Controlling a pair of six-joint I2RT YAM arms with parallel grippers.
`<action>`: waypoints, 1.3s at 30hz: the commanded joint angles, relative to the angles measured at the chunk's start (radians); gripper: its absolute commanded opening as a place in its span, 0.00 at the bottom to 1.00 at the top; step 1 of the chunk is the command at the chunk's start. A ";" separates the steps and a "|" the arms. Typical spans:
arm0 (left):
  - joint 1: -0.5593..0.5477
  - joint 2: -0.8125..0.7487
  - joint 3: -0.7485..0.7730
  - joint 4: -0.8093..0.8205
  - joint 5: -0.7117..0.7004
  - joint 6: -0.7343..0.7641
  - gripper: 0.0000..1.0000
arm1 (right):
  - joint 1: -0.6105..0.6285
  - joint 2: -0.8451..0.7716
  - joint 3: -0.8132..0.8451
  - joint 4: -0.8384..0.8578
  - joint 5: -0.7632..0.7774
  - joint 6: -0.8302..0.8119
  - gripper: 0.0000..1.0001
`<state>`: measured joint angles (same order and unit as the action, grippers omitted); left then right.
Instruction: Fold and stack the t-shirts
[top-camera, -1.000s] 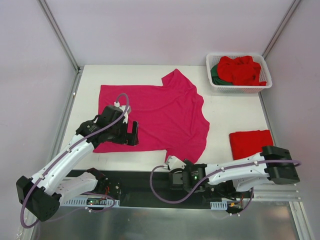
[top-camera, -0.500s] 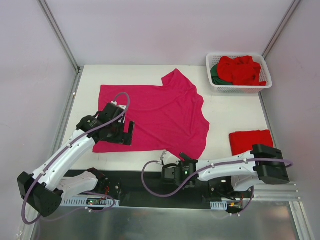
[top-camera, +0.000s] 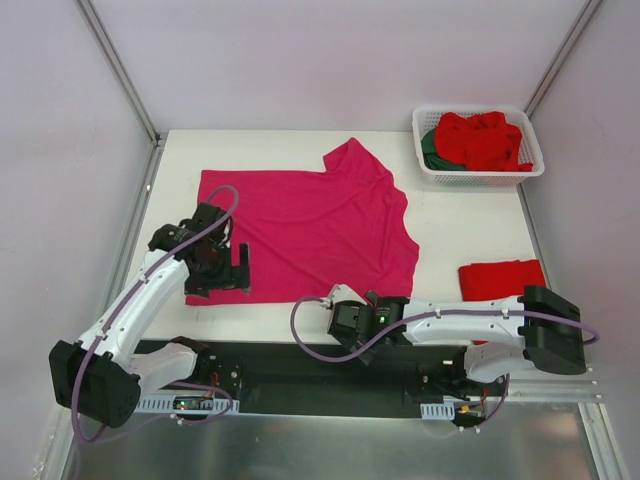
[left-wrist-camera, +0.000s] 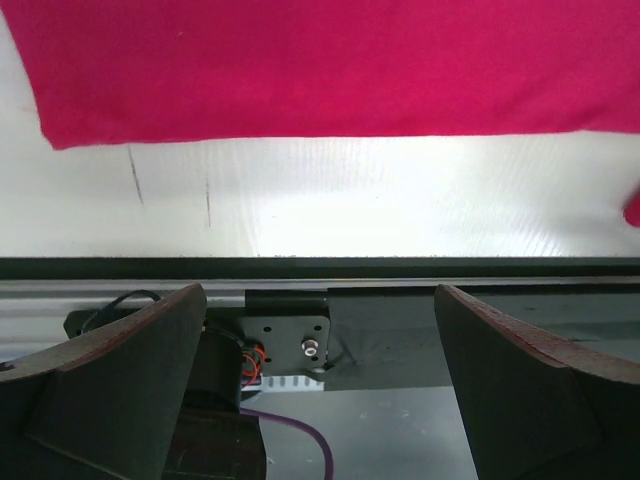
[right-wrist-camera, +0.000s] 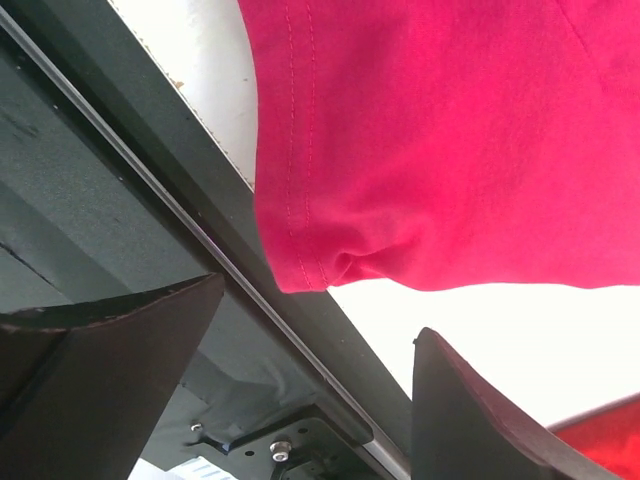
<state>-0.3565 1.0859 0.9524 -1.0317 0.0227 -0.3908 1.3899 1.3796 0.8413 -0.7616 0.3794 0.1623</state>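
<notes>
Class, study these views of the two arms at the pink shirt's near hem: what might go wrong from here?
The right jaws stand open at the pink shirt's puckered near corner; closing there may pinch only a bunch. The left jaws, open, are clear of the hem, so uneven grips could skew the fold. The right arm lies close to the folded red shirt and might drag it.

The spread t-shirt (top-camera: 310, 225) is plain magenta-pink, its hem stitched in the same colour. The folded t-shirt (top-camera: 500, 285) is bright red, as is the crumpled t-shirt (top-camera: 485, 140) in the white slotted basket (top-camera: 478, 178), where a dark green shirt (top-camera: 430, 150) shows beside it. The table (top-camera: 460, 230) is white. The left arm (top-camera: 140, 310) and right arm (top-camera: 460, 322) are white with black joints, above a black rail (top-camera: 300, 375)
</notes>
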 joint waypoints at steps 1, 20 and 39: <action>0.097 -0.012 -0.018 -0.047 0.098 0.001 0.99 | -0.012 -0.013 -0.008 0.019 -0.034 -0.027 0.85; 0.128 -0.216 0.084 0.237 -0.254 -0.016 0.99 | -0.052 0.009 0.019 0.058 -0.039 -0.084 0.86; 0.126 -0.147 -0.348 1.240 -0.187 0.521 0.99 | -0.114 -0.022 0.077 0.068 -0.037 -0.109 0.89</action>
<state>-0.2344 0.8444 0.6586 -0.0196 -0.2852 -0.0071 1.2839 1.3869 0.8806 -0.6987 0.3424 0.0586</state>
